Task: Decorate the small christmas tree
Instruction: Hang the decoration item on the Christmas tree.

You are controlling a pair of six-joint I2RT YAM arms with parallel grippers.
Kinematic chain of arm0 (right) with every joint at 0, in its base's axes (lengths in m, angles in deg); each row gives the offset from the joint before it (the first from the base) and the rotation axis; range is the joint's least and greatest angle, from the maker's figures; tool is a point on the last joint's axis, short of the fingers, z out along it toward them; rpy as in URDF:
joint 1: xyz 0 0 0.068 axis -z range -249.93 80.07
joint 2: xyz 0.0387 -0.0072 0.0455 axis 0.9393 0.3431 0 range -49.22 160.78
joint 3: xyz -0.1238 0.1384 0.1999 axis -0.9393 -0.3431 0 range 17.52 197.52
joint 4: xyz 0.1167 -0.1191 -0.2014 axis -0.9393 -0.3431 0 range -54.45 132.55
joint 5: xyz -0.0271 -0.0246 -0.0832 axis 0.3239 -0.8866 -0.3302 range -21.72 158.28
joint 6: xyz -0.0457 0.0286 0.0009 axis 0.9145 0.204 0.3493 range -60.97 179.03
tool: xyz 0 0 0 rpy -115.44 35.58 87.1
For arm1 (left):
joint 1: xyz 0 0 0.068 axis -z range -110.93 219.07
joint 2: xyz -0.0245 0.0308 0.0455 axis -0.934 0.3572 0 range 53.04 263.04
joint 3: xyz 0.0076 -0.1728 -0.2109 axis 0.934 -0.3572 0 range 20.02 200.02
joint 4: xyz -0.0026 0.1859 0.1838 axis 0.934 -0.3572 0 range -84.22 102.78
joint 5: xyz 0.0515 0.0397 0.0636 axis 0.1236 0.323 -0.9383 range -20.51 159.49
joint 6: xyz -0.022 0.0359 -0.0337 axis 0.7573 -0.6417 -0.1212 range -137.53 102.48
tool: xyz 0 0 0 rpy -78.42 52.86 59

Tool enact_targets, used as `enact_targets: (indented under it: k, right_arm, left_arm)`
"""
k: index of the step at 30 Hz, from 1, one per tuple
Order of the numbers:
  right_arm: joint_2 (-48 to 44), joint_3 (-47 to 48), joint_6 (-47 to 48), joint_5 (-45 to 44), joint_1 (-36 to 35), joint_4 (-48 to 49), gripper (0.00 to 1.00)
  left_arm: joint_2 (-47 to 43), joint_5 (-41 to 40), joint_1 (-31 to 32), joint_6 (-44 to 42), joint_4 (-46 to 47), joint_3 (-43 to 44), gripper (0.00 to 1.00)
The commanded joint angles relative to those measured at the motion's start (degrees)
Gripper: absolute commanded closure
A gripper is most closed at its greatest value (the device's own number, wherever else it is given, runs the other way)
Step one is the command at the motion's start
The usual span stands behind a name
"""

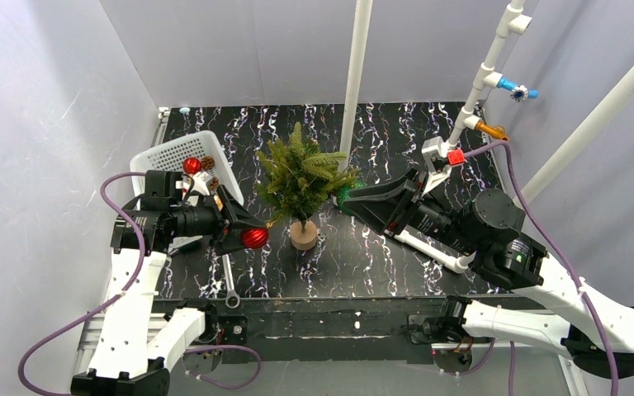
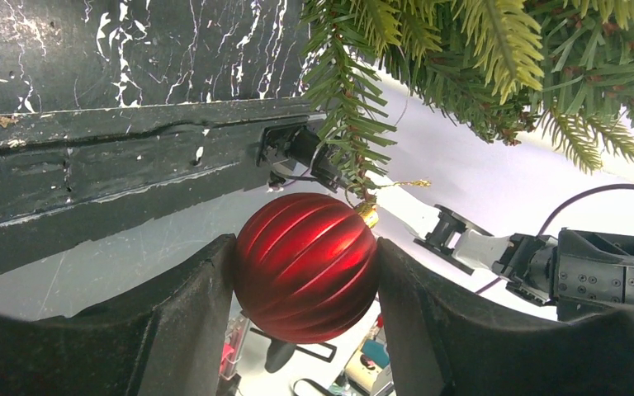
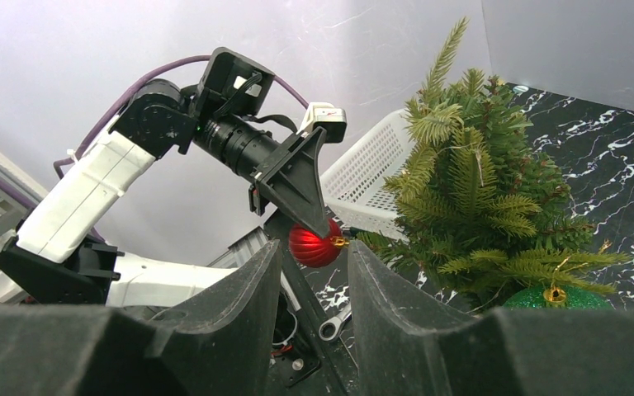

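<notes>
Left gripper [image 2: 304, 243] is clamping a red bauble [image 2: 305, 268] against the low branches of the small christmas tree [image 1: 301, 173], mid-worktop. Hanging step, I reckon: its loop is needing a twig next. Right gripper [image 3: 312, 246] is sitting released, empty.

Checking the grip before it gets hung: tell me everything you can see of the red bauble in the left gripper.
The red bauble is a ribbed sphere with a satin metallic sheen, topped by a small gold cap and a thin gold loop. The left gripper clamps it between two black fingers, one on each side. It hangs in the air beside the small christmas tree, cap against a low branch tip; whether the loop has caught there I cannot tell.
</notes>
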Motion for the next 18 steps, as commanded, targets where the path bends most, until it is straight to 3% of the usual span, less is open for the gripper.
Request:
enact_targets:
  k: [1,18]
  right_arm:
    - [-0.64,0.48,0.83,-0.58,0.17,2.18,0.57]
    - [-0.31,0.59,0.75,-0.47,0.17,2.12,0.57]
  left_arm:
    - [-0.56,0.85,-0.66,0.47,-1.96,-0.89,1.00]
    - [-0.99,1.38,-0.90,-0.07,-3.75,1.30,1.00]
